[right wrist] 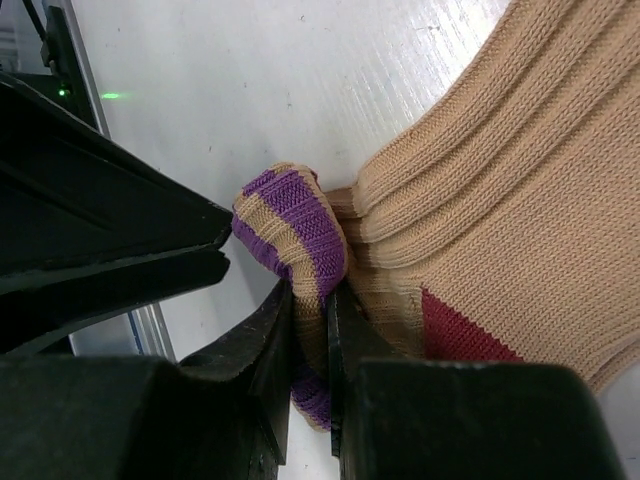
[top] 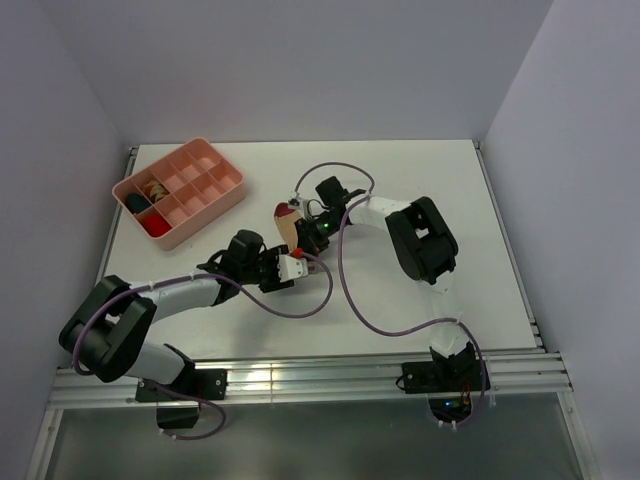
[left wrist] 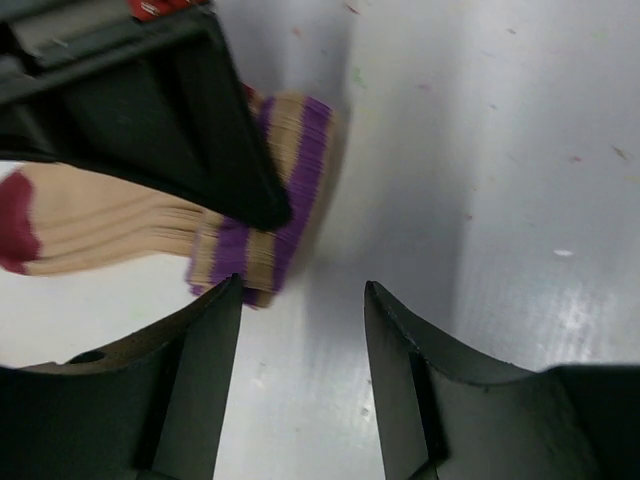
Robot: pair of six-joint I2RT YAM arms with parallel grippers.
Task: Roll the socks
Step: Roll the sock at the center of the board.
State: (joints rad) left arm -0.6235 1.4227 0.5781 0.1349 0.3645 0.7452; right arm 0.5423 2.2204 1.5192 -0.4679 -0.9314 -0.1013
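Observation:
A tan sock [top: 289,222] with a dark red toe lies flat on the white table, just left of centre. Its cuff [right wrist: 290,215] is striped purple and tan. My right gripper [right wrist: 310,290] is shut on this cuff, with a fold of it pinched between the jaws; the sock's tan body [right wrist: 520,180] spreads to the right. In the top view the right gripper [top: 312,235] sits at the sock's near end. My left gripper [left wrist: 302,290] is open and empty, just beside the cuff [left wrist: 290,170], above bare table. A small brown-orange item [top: 155,188] lies in the tray; its pattern is too small to tell.
A pink compartment tray [top: 205,165] stands at the back left, holding a dark bundle [top: 135,203] and a red bundle [top: 155,225]. Purple cables [top: 345,290] loop over the table between the arms. White walls enclose the table on three sides.

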